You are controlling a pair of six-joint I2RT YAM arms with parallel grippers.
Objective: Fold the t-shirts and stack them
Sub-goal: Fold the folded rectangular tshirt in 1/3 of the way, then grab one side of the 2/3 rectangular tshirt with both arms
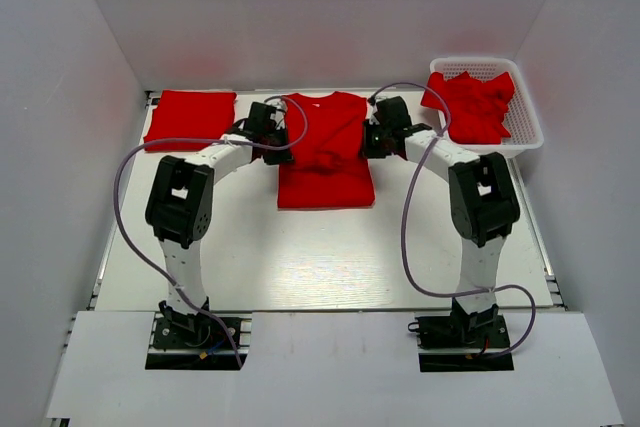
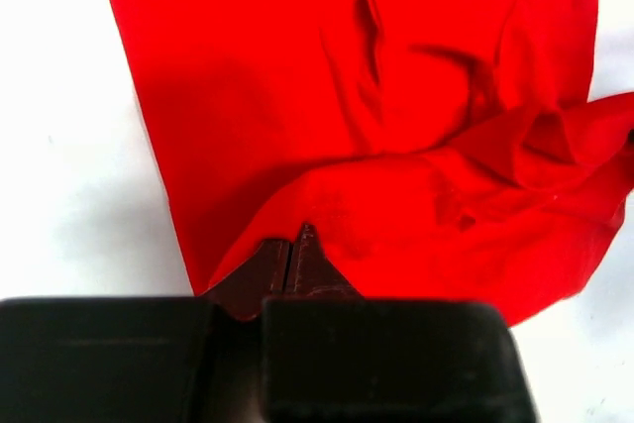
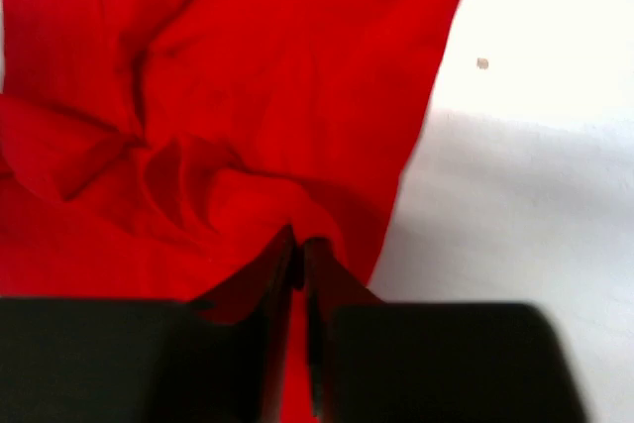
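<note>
A red t-shirt [image 1: 325, 162] lies flat mid-table, neck to the back, its side cloth bunched inward across the middle. My left gripper [image 1: 272, 137] is at its left edge, jaws shut on a pinched fold of the shirt [image 2: 396, 146], as the left wrist view [image 2: 289, 250] shows. My right gripper [image 1: 373, 139] is at its right edge, shut with red cloth [image 3: 198, 96] between the jaws in the right wrist view [image 3: 299, 250]. A folded red t-shirt [image 1: 190, 119] lies at the back left. More crumpled red t-shirts [image 1: 470, 105] fill the basket.
A white lattice basket [image 1: 528, 132] stands at the back right corner. White walls close in the table at the back and both sides. Bare white tabletop [image 1: 320, 257] lies between the shirt and the arm bases.
</note>
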